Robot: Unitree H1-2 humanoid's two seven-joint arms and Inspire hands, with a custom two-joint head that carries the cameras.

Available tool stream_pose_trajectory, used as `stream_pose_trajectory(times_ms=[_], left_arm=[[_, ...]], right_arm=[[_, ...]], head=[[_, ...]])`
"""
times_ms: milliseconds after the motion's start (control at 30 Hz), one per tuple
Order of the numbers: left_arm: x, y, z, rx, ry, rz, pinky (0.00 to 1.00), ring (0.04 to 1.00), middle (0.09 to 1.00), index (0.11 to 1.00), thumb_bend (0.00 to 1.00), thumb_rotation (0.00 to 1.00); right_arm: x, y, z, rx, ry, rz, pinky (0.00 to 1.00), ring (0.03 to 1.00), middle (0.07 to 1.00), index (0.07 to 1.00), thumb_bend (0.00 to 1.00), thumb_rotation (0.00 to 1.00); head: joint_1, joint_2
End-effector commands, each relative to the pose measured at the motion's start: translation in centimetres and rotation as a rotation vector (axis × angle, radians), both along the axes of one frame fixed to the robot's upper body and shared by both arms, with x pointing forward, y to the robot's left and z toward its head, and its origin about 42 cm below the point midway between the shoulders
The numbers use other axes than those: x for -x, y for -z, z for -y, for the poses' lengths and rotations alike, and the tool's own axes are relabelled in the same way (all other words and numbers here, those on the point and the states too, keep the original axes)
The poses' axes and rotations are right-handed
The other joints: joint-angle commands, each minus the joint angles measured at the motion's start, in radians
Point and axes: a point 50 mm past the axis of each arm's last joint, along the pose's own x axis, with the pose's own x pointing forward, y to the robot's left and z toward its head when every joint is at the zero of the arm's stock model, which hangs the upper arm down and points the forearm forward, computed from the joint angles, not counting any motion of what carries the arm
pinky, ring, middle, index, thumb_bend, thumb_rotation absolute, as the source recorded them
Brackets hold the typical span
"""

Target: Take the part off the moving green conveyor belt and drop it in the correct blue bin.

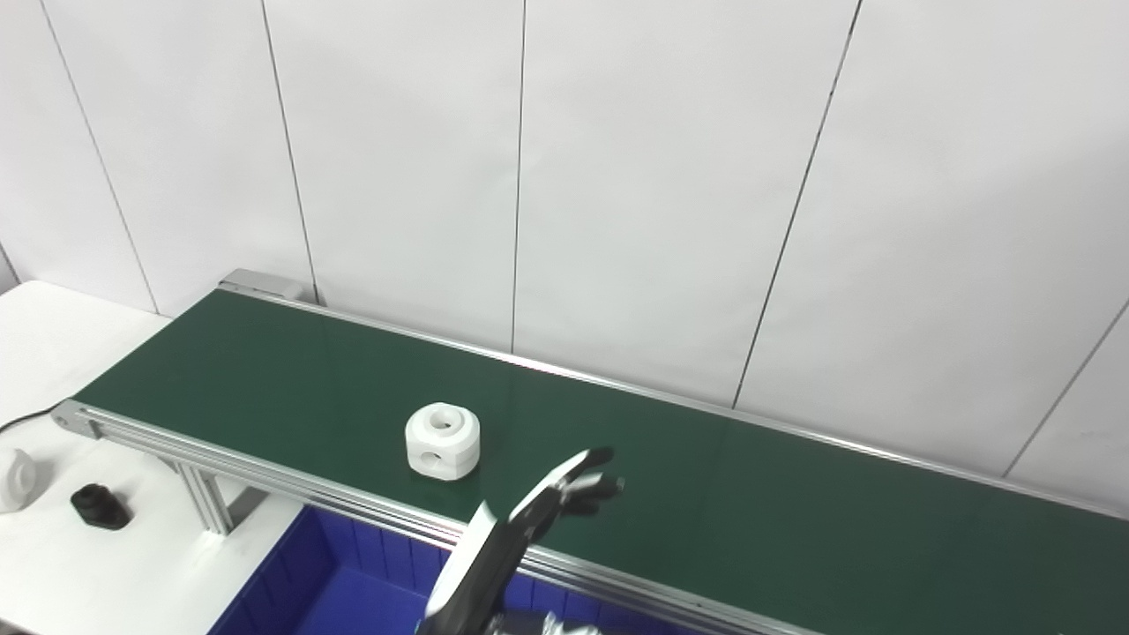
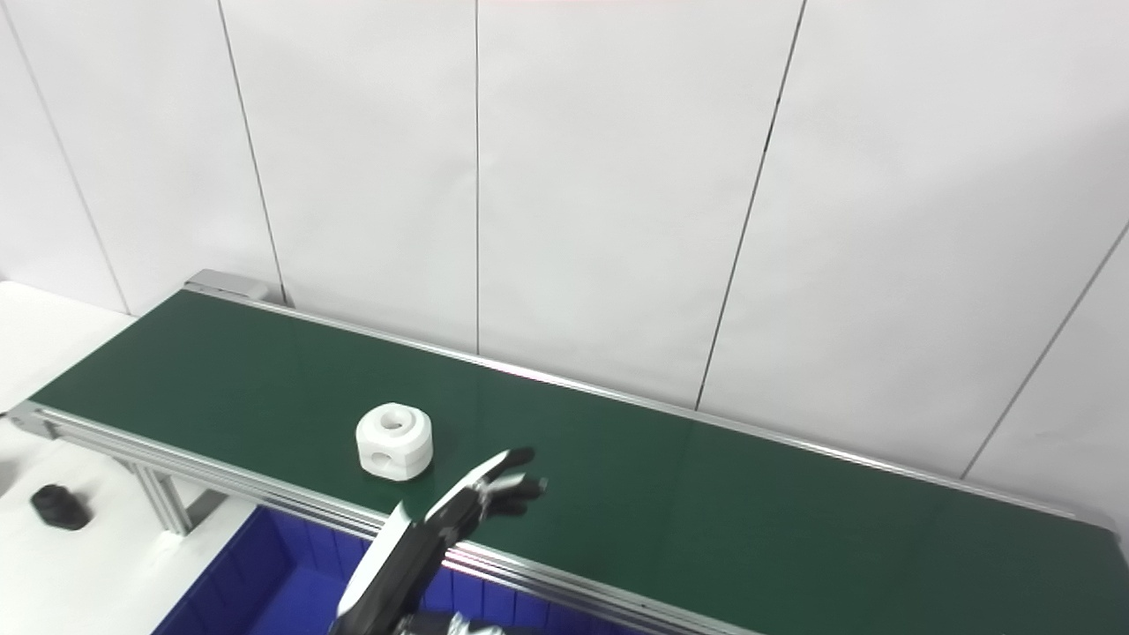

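Observation:
A white rounded part [image 1: 443, 440] with a hole on top and a hole in its side sits on the green conveyor belt [image 1: 794, 511], near the belt's front rail. My left hand [image 1: 569, 489] is open with its fingers stretched out. It hovers over the belt's front edge, to the right of the part and apart from it. It also shows in the right eye view [image 2: 489, 489]. A blue bin [image 1: 335, 591] lies below the belt's front rail, under my left arm. My right hand is out of view.
A white table [image 1: 53, 353] stands at the left, holding a small black part [image 1: 100, 505] and a white piece [image 1: 18, 479] at the picture's edge. The belt's aluminium leg [image 1: 205, 503] stands beside the bin. A white panel wall runs behind the belt.

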Motion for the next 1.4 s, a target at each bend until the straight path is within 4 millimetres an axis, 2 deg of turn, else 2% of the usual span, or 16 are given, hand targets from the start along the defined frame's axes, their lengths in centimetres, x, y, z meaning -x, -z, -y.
stream_pose_trajectory(times_ms=[0,100,233,333,467,667,833,1067,1367], left_arm=[[-1.9,-2.1,-1.0,-0.128,0.029,0.064,0.8,0.843,0.847,0.815,0.92,0.44],[-4.8,-3.8,-2.7,-0.286,0.074,0.059,0.78,0.837,0.844,0.764,0.94,0.42],[-7.9,-5.9,-4.3,-0.449,0.103,0.026,0.77,0.858,0.871,0.771,0.96,0.41],[-10.5,-7.0,-5.3,-0.587,0.128,0.004,0.84,0.902,0.892,0.768,0.95,0.36],[-12.9,-7.3,-5.9,-0.715,0.128,0.003,0.89,0.911,0.904,0.797,0.98,0.34],[-16.2,-6.7,-6.1,-0.835,0.13,0.008,0.85,0.863,0.869,0.772,1.0,0.34],[-17.5,-6.0,-6.0,-0.889,0.118,-0.037,0.85,0.871,0.872,0.79,1.0,0.35],[-18.5,-2.7,-6.9,-0.82,0.088,-0.14,0.81,0.878,0.892,0.805,0.97,0.4],[-19.6,-0.9,-7.4,-0.823,0.023,-0.165,0.83,0.88,0.89,0.791,0.95,0.32]], right_arm=[[-0.2,-0.8,-0.2,-0.004,-0.014,0.031,1.0,1.0,1.0,1.0,0.74,1.0],[-0.3,-0.9,-0.5,-0.003,-0.019,0.032,1.0,1.0,1.0,1.0,0.75,1.0],[-0.2,-1.0,-0.9,-0.001,-0.032,0.034,1.0,1.0,1.0,1.0,0.76,1.0],[-0.1,-1.3,-1.1,-0.016,-0.025,0.049,1.0,1.0,1.0,1.0,0.76,1.0],[0.1,-1.5,-1.1,-0.018,-0.025,0.062,1.0,1.0,1.0,1.0,0.75,1.0],[0.5,-1.8,-1.1,-0.003,-0.008,0.08,1.0,1.0,1.0,1.0,0.74,1.0],[0.8,-2.2,-1.3,-0.002,-0.007,0.088,1.0,1.0,1.0,1.0,0.74,1.0],[1.2,-3.1,-1.7,-0.009,0.005,0.107,1.0,0.996,1.0,1.0,0.71,1.0],[2.0,-4.2,-2.1,-0.027,0.011,0.101,1.0,0.986,1.0,1.0,0.7,1.0]], head=[[0.0,0.001],[0.001,0.003],[-0.005,0.008],[-0.01,0.014],[-0.013,0.016],[-0.015,0.031],[-0.023,0.045],[-0.04,0.071],[-0.048,0.091]])
